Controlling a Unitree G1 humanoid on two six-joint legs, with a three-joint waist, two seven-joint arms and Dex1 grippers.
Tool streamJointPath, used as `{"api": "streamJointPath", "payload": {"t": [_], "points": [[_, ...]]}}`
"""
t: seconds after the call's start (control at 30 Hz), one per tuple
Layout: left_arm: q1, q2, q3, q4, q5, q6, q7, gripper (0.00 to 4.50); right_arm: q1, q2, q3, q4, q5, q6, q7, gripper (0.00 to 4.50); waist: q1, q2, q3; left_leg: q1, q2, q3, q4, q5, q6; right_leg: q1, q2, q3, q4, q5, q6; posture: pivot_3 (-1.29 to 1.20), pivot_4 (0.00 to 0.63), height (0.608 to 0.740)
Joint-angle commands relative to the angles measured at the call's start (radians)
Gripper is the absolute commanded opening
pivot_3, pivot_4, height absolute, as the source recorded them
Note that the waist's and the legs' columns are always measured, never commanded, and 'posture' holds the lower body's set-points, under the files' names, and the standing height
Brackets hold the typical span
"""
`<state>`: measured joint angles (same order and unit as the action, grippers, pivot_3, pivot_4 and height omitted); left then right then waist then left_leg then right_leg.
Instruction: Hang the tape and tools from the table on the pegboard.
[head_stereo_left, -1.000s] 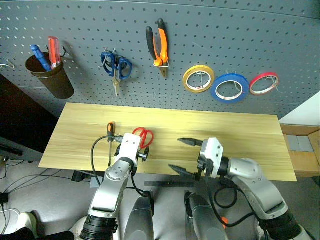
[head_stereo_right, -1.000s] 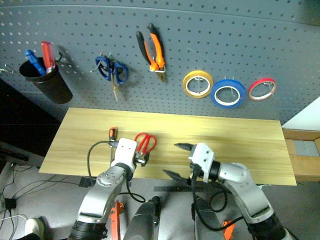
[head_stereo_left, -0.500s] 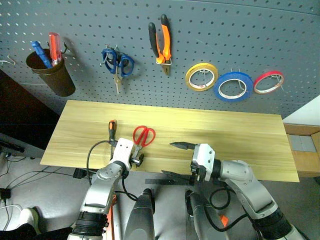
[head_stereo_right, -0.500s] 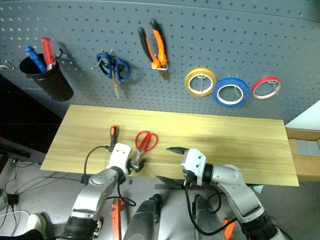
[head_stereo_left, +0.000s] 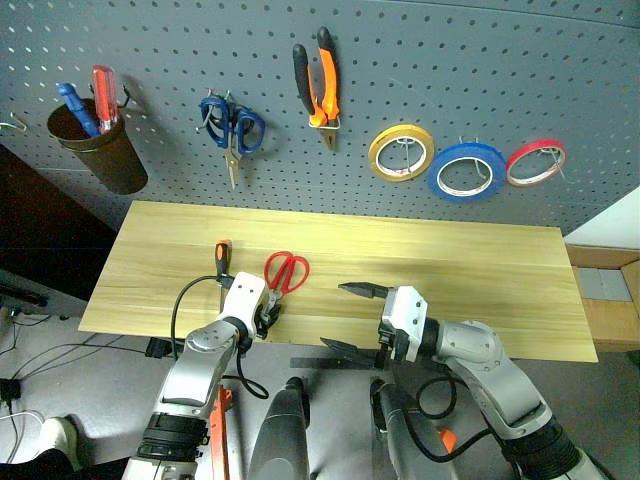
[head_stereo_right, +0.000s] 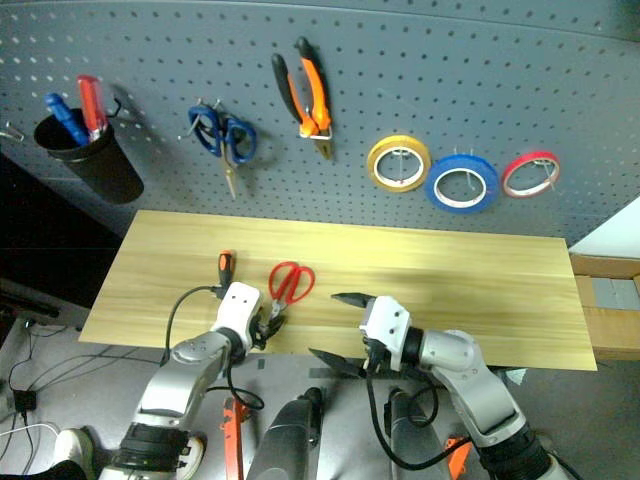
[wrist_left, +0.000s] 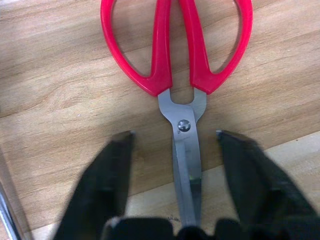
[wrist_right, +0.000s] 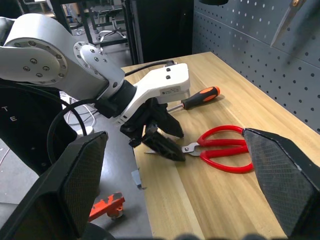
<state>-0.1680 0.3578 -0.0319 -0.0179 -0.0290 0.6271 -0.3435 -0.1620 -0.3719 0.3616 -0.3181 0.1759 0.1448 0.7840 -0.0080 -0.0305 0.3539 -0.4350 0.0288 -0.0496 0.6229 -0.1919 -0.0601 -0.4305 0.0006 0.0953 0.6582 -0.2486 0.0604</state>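
Red-handled scissors lie flat on the light-wood table, blades toward the front edge. My left gripper is open and low over the table. One black finger stands on each side of the blades, clear of the steel. An orange-and-black screwdriver lies just left of the scissors. My right gripper hovers wide open near the front edge, pointing left, holding nothing. On the pegboard hang the orange-and-black pliers and the blue tape.
Blue-handled scissors, a yellow roll and a red roll hang on the board. A brown cup at far left holds two screwdrivers. A cardboard box sits past the table's right end.
My left gripper has sunk a little toward the table's front edge, onto the scissors' blades. The right arm has shifted a little to the left.
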Motion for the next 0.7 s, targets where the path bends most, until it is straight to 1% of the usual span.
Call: {"api": "streamJointPath", "payload": {"t": [0.03,0.1,0.13,0.23,0.37,0.47,0.57,0.63,0.7], "points": [[0.022,0.009,0.000,0.033,0.000,0.024,-0.006,1.19,0.013,0.002,0.006,-0.013,0.000,-0.015,0.002,4.50,0.000,0.000,0.000,0.000,0.000,0.000,0.000,0.000,0.000,0.000,0.000,0.000,0.000,0.000,0.000,0.06,0.397,0.740],[0.020,0.008,0.000,0.034,0.000,0.023,-0.006,0.46,0.008,0.003,0.005,-0.005,-0.003,-0.017,0.001,4.50,0.000,0.000,0.001,0.000,0.000,0.000,0.000,0.000,0.000,0.000,0.000,0.000,0.000,-0.001,-0.001,0.06,0.395,0.740],[0.019,0.008,0.000,0.037,0.001,0.021,-0.005,0.24,0.003,0.005,0.005,0.004,-0.007,-0.020,-0.002,4.50,0.000,0.000,0.001,0.000,0.000,0.000,0.000,0.000,0.000,0.000,0.000,0.000,0.000,-0.001,-0.001,0.06,0.392,0.740],[0.014,0.006,-0.002,0.033,0.009,0.014,0.008,0.24,-0.011,0.009,0.000,0.024,-0.013,-0.028,-0.008,4.50,0.000,0.000,0.001,0.000,0.000,0.000,0.000,0.000,0.000,0.000,0.000,0.000,0.000,-0.001,-0.002,0.07,0.384,0.740],[0.022,0.003,-0.002,-0.011,0.016,-0.012,0.023,0.24,-0.009,0.009,-0.024,-0.006,0.013,0.003,-0.021,4.50,0.002,0.000,0.001,0.000,0.000,0.000,0.000,0.000,0.000,0.000,0.000,0.000,0.000,0.000,-0.001,0.08,0.366,0.740],[0.095,-0.008,0.010,-0.176,-0.008,-0.035,0.022,0.24,0.023,-0.021,-0.071,-0.089,0.070,0.062,-0.023,4.50,0.002,0.000,0.001,-0.001,0.000,0.000,-0.001,0.000,-0.001,-0.001,-0.001,0.000,-0.001,0.000,0.000,0.09,0.338,0.740],[0.186,-0.018,0.029,-0.340,-0.034,-0.025,0.027,0.24,0.040,-0.029,-0.134,-0.171,0.140,0.136,-0.049,4.50,0.004,-0.002,-0.001,-0.005,0.002,0.000,-0.002,-0.001,-0.002,-0.006,-0.003,0.000,0.000,-0.002,0.002,0.10,0.310,0.740],[0.229,-0.028,0.041,-0.422,-0.044,-0.019,0.045,0.24,0.041,-0.026,-0.166,-0.212,0.184,0.186,-0.072,4.50,0.009,-0.002,-0.002,-0.010,0.001,-0.001,-0.001,-0.001,-0.003,-0.010,-0.004,-0.002,0.000,-0.002,0.002,0.12,0.285,0.740],[0.255,-0.041,0.051,-0.486,-0.049,-0.021,0.061,0.24,0.037,-0.022,-0.188,-0.243,0.216,0.226,-0.093,4.50,0.012,-0.003,-0.005,-0.013,0.001,-0.004,0.000,-0.001,-0.003,-0.011,-0.003,-0.005,0.000,-0.002,0.002,0.12,0.278,0.740]]}}
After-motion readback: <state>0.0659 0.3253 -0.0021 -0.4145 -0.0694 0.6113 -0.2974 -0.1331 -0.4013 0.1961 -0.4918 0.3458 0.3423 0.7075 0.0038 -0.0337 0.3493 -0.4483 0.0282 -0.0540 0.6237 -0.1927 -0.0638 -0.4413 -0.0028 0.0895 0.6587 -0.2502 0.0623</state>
